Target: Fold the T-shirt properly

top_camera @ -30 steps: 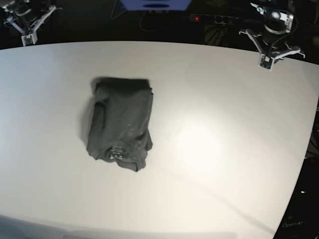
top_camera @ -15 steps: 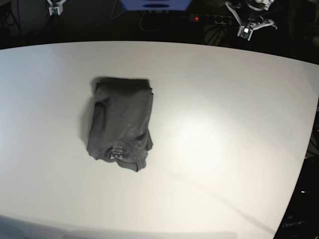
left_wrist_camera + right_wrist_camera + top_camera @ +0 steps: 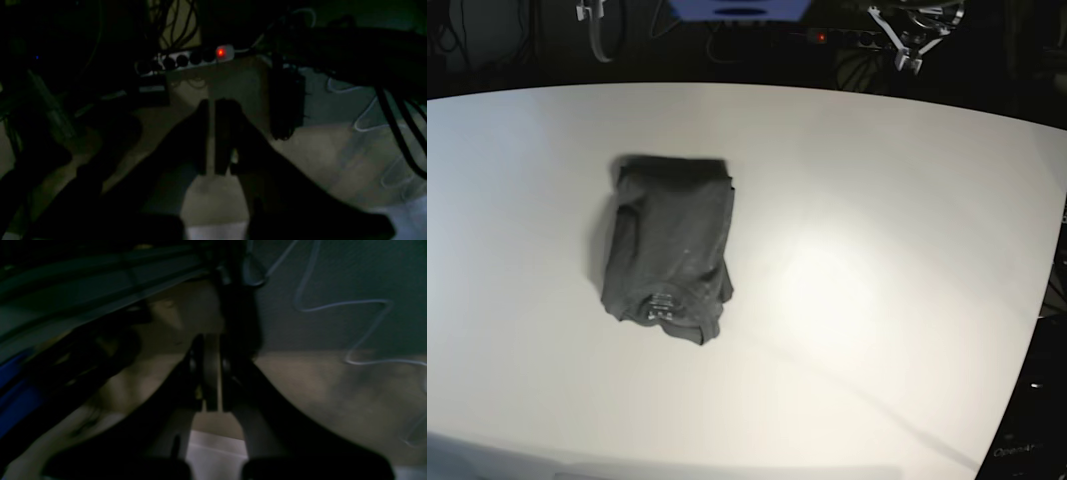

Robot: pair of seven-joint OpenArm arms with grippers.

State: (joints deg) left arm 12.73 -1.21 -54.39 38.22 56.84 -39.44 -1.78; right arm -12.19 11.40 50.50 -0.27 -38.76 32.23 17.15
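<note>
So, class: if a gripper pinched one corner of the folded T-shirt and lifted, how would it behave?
The T-shirt would probably droop and unfold, since its wrinkled, uneven edges suggest soft, limp cloth. It looks light for its bulk, lying in thin flat layers. Pushed across the smooth white table, it would likely bunch rather than slide whole.

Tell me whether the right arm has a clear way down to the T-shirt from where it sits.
Probably yes: the right gripper is moving beyond the table edge, shut, and nothing lies between it and the T-shirt.
</note>
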